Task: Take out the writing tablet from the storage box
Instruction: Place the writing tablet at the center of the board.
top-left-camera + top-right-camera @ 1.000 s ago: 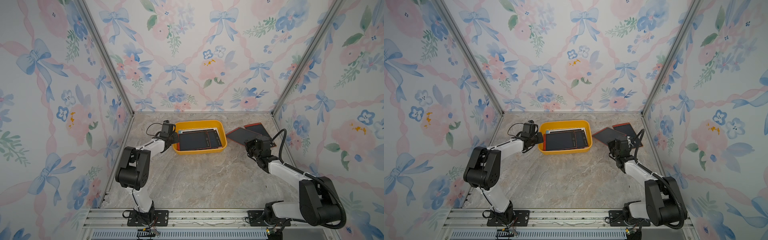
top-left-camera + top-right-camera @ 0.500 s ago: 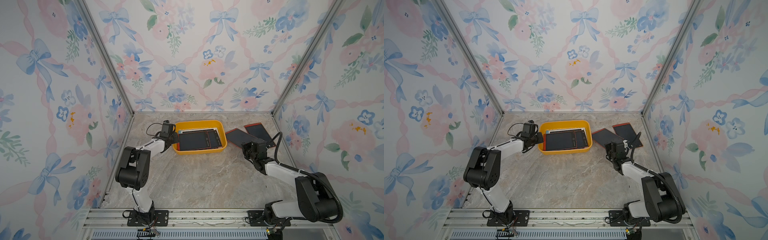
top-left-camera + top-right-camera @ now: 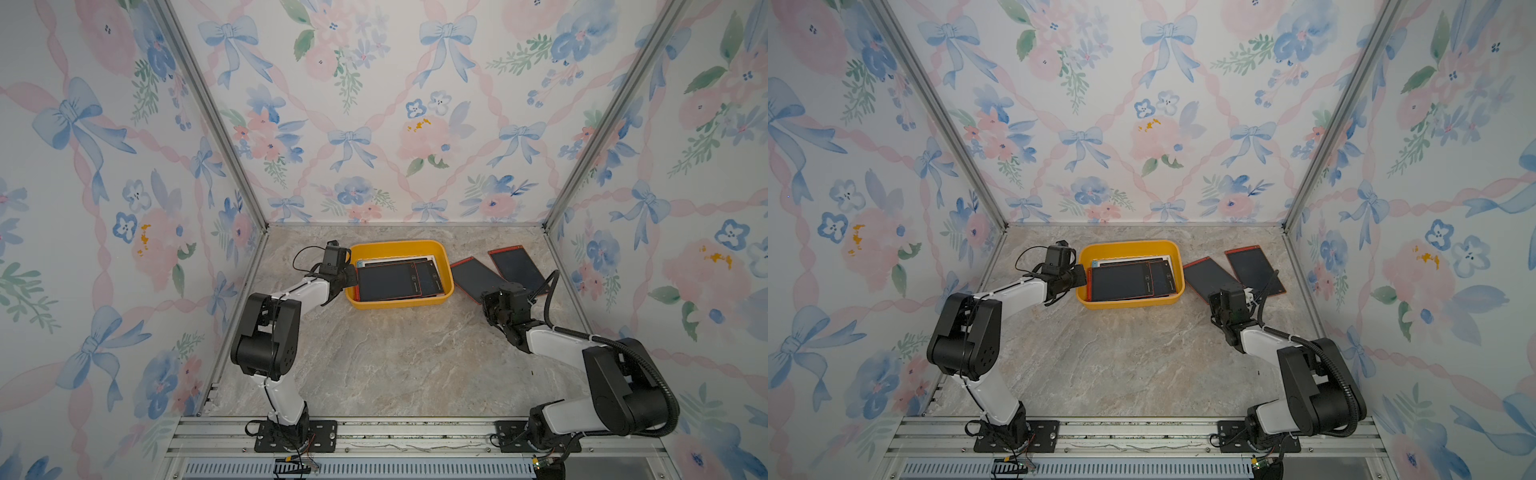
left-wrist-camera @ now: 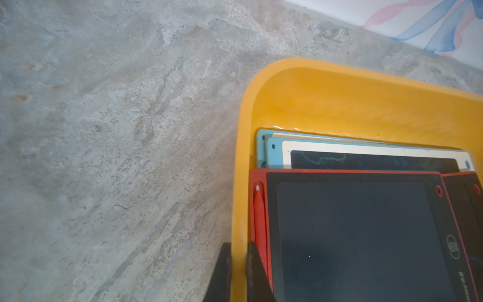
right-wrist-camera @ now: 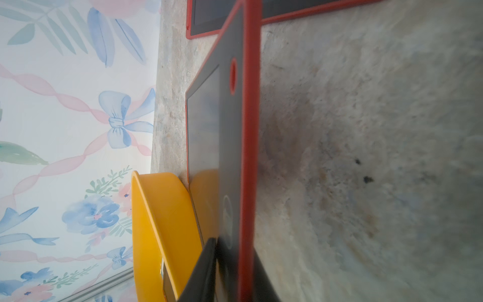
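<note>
The writing tablet (image 3: 473, 276) with the red edge was tilted with its near edge up off the table (image 3: 395, 353), out of the box, right at the tip of my right claw (image 3: 487, 297). In the right wrist view, the near edge of the tablet (image 5: 230, 157) sat between the two black fingers. I could not tell if the right claw was pinching it or had let go.

The table was grey stone with wavy marks. The walls (image 3: 374, 124) around it had pink flowers and blue bows. A metal rail (image 3: 374, 432) ran along the front, behind both arms.

A second red tablet (image 3: 515, 268) lay on the table just past the first one, a bit farther from the right claw.

The storage box (image 3: 399, 303) was yellow-orange and stood between my two claws. My left claw (image 3: 351, 280) was clenched on its near side wall. In the left wrist view, one finger was outside the wall (image 4: 339, 78) and one was inside.

There were more tablets stacked in the box. The top red tablet (image 4: 352, 235) lay right beside the inside finger, with a red pen (image 4: 258, 217) in its side. Another red tablet (image 3: 428, 276) peeked out on the side far from the left claw. A blue and white tablet (image 4: 274, 149) lay under them.
</note>
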